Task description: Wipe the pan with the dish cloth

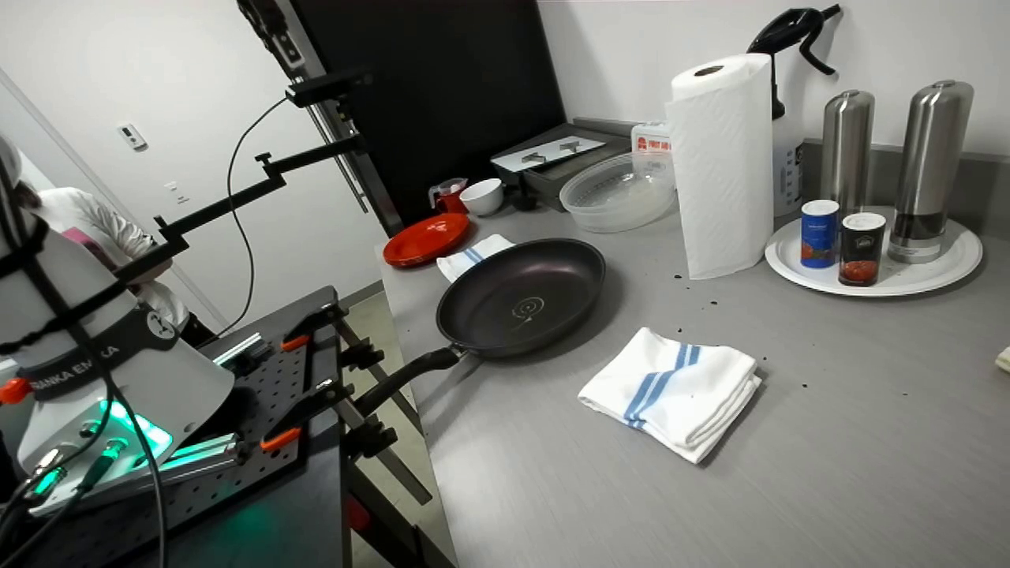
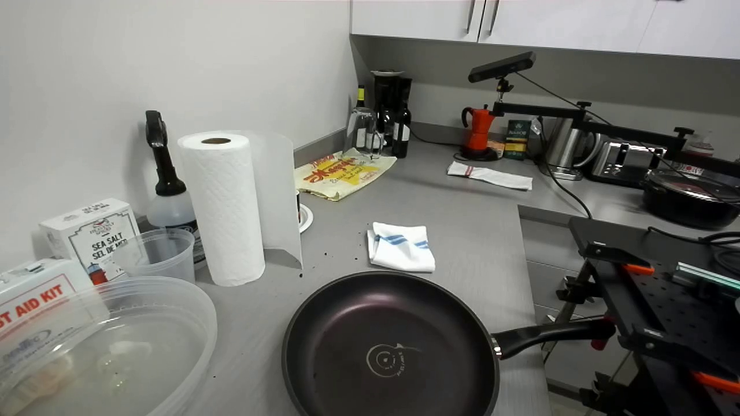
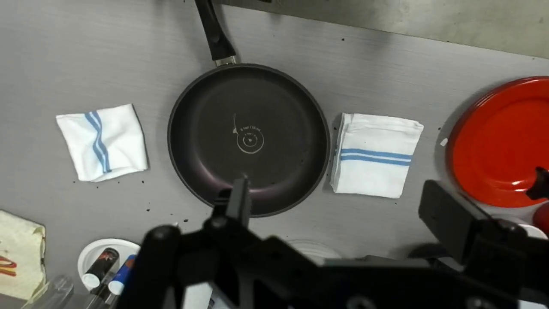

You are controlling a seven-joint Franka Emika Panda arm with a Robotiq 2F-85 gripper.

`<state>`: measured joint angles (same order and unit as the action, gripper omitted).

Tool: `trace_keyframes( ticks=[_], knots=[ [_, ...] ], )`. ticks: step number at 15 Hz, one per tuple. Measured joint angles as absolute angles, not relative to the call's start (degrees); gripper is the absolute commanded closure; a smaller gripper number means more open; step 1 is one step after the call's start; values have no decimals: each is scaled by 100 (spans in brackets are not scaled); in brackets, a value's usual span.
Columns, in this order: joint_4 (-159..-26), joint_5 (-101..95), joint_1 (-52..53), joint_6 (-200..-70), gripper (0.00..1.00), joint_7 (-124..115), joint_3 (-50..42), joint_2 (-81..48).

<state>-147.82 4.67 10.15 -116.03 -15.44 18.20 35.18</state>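
Observation:
The black frying pan lies on the grey counter in both exterior views [image 1: 544, 284] [image 2: 439, 323] and in the wrist view [image 3: 274, 103]. Its dark handle sticks out past the counter edge. Two folded white cloths with blue stripes lie either side of the pan, apart from it in the wrist view. A rumpled one [image 3: 120, 141] also shows in both exterior views [image 1: 671, 394] [image 2: 404, 254]. A neater one [image 3: 373, 178] lies beside the red plates, partly hidden behind the pan in an exterior view [image 1: 489, 247]. My gripper [image 3: 336, 184] is open and empty, above the counter.
Red plates [image 1: 430, 238] stand beside the neater cloth. A paper towel roll [image 1: 722, 173], a clear plastic tub [image 1: 615, 197] and a white plate [image 1: 947, 272] with shakers and steel mills stand along the wall. A yellow bag [image 2: 347, 173] lies farther along the counter.

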Motion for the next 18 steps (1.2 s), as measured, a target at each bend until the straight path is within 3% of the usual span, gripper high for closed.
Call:
trace_keyframes(
  ticks=[10, 18],
  knots=[
    [-14842, -237, -21, -12910, 0, -2983, 1693, 1926],
    [-14573, -1156, -588, -13450, 0, -4181, 1008, 844]
  ],
)
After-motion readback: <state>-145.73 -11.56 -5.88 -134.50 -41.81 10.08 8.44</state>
